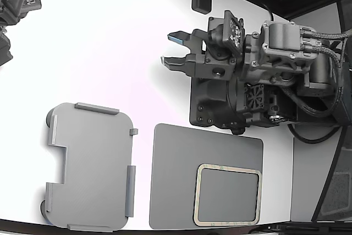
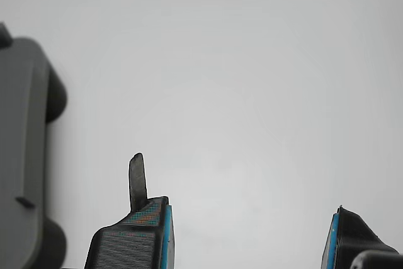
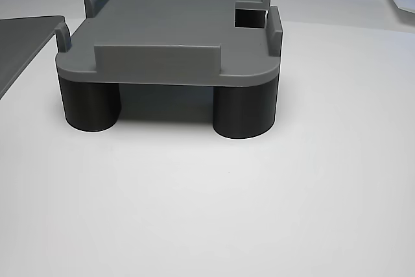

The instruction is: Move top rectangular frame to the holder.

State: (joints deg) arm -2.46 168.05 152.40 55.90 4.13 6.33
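Frame [image 1: 227, 194] lies flat on the dark mat [image 1: 176, 169], well apart from the gripper [image 1: 172, 49] and untouched. Gripper released, jaws spread, nothing between; it hovers over bare white table [image 1: 110, 53]. Holder [image 1: 91, 166] stands empty on stubby legs, tabs up to seat the frame, also away from the gripper.

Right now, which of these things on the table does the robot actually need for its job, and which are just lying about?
Needed for the job:
- top rectangular frame, tan, lying on the mat
- holder, light grey, nothing on it
- gripper, open, holding nothing

Just lying about:
- dark grey mat under the frame
- second arm at the corner
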